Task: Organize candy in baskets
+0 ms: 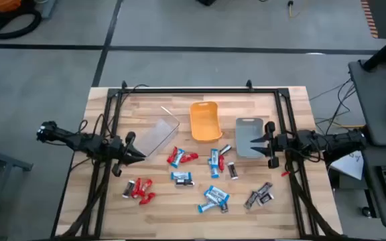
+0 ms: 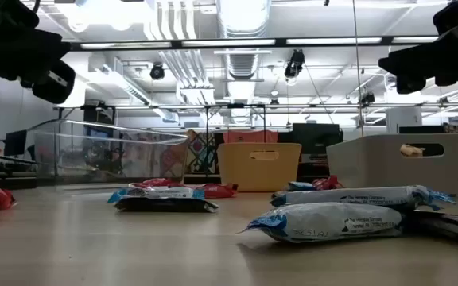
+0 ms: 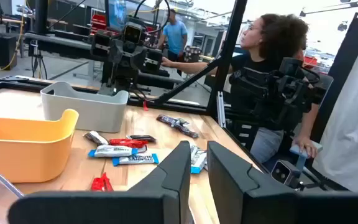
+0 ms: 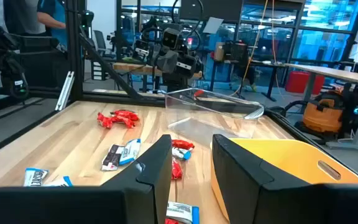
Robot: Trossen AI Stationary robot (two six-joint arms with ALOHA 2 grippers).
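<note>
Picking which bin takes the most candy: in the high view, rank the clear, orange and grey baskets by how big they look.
1. Clear basket, largest.
2. Orange basket and grey basket look alike; no ranking between them.

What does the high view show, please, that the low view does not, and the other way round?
Only the high view shows the whole table, both arms in full, and the red candy near the left arm. Only the low view shows the ceiling lights and room behind. Both show the clear basket, orange basket, grey basket and scattered candy.
</note>
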